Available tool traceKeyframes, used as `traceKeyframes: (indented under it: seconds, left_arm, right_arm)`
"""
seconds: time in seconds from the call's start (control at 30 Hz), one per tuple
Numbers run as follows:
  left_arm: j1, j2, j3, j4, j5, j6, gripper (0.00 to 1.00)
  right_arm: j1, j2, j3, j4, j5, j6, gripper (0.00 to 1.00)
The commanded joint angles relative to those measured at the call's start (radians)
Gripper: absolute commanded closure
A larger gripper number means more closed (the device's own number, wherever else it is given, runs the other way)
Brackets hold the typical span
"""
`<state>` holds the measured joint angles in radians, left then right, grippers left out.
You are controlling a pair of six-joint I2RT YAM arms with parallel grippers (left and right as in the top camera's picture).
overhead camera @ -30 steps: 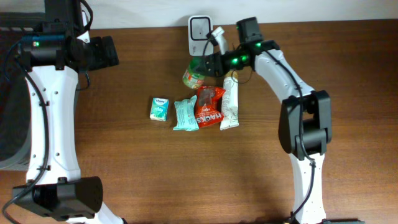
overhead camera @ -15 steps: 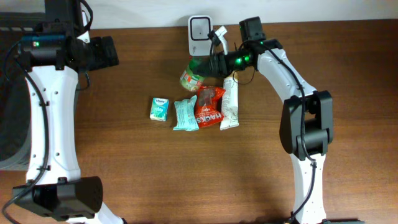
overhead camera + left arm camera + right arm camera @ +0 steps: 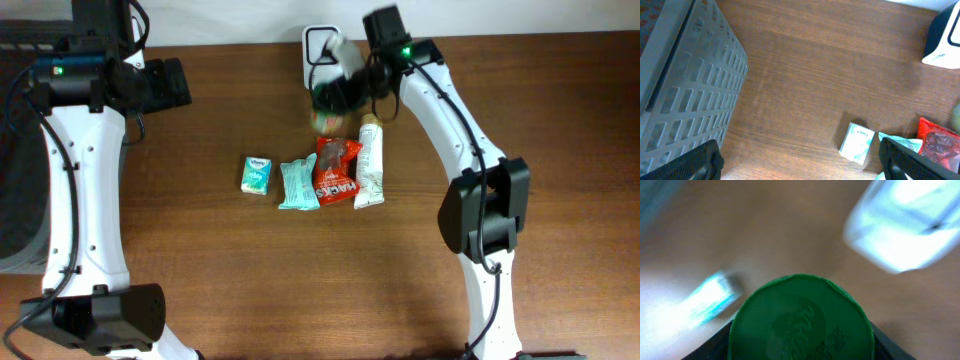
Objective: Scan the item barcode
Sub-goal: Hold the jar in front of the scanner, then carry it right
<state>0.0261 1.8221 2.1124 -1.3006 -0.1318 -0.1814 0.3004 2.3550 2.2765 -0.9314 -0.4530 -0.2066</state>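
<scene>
Overhead, left gripper [image 3: 180,84] sits off to the side, fingers spread wide and holding nothing, packets [image 3: 318,172] out past its fingertips waiting their turn. Right gripper [image 3: 340,90] is clamped on the jar [image 3: 800,322], held just in front of the scanner [image 3: 318,45], I'd guess to show its barcode.

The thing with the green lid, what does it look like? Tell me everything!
It's a round container with a dark green lid, wavy-edged and plastic-looking, with a raised pattern on top. The right gripper clamps its sides, holding it near the white scanner. Overhead it's blurry, so its body and label can't be made out.
</scene>
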Motion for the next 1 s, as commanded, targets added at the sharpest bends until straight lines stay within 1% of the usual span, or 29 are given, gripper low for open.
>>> traceKeyframes:
  seconds: [0.0,0.03,0.1,0.27,0.33,0.4,0.47,0.63,0.73,0.83,0.9,0.97]
  left_arm:
    - [-0.002,-0.002,0.014,-0.002,-0.007,-0.012,0.01]
    - [-0.002,-0.002,0.014,-0.002,-0.007,-0.012,0.01]
    - [-0.002,-0.002,0.014,-0.002,-0.007,-0.012,0.01]
    - [-0.002,-0.002,0.014,-0.002,-0.007,-0.012,0.01]
    - [-0.002,-0.002,0.014,-0.002,-0.007,-0.012,0.01]
    - [-0.002,-0.002,0.014,-0.002,-0.007,-0.012,0.01]
    - [-0.002,-0.002,0.014,-0.002,-0.007,-0.012,0.01]
    - [-0.002,-0.002,0.014,-0.002,-0.007,-0.012,0.01]
    - [-0.002,-0.002,0.014,-0.002,-0.007,-0.012,0.01]
    - [-0.002,-0.002,0.014,-0.002,-0.008,-0.012,0.01]
    - [-0.002,-0.002,0.014,-0.002,-0.007,-0.012,0.01]
    - [-0.002,-0.002,0.014,-0.002,-0.007,-0.012,0.01]
  right_arm:
    - [0.053,-0.051,0.065,0.098,0.528,0.092,0.52]
    - [0.063,-0.040,0.065,0.132,0.615,0.087,0.52]
    - [0.075,-0.004,0.065,0.208,0.703,0.010,0.52]
    - [0.084,0.060,0.064,0.364,0.701,-0.151,0.52]
    - [0.101,0.093,0.063,0.422,0.709,-0.284,0.52]
    - [0.131,0.122,0.063,0.476,0.853,-0.410,0.53]
    - [0.151,0.128,0.063,0.498,0.941,-0.498,0.53]
    - [0.152,0.136,0.063,0.534,0.946,-0.602,0.53]
    - [0.152,0.139,0.063,0.551,0.817,-0.601,0.53]
    - [0.173,0.139,0.063,0.608,0.811,-0.598,0.54]
    - [0.189,0.139,0.063,0.614,0.793,-0.598,0.55]
    - [0.192,0.154,0.059,0.615,0.815,-0.631,0.55]
